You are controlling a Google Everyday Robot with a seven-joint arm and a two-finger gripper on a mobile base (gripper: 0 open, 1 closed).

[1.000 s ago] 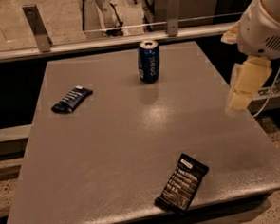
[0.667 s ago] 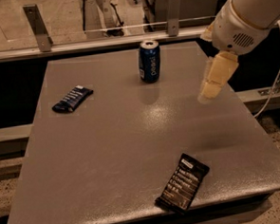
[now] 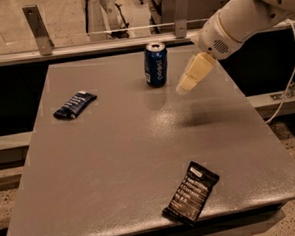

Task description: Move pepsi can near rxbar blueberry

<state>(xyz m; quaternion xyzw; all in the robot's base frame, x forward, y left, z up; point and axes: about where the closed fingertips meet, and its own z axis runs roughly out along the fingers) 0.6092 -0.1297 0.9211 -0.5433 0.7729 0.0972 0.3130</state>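
The pepsi can [image 3: 156, 64] stands upright at the far middle of the grey table [image 3: 120, 156], blue with white lettering and a silver top. The rxbar blueberry [image 3: 75, 104] lies flat on the left side, a small dark navy wrapper. My gripper [image 3: 184, 87] hangs from the white arm at the upper right, above the table, just right of the can and apart from it. It holds nothing.
A larger black bar wrapper [image 3: 191, 192] with white text lines lies near the table's front edge. A metal rail [image 3: 108, 42] with two upright posts runs behind the table. A cable [image 3: 291, 86] hangs at the right.
My arm has swung left from the table's right edge, bringing the gripper close to the right side of the can. The can and both bars have not moved.
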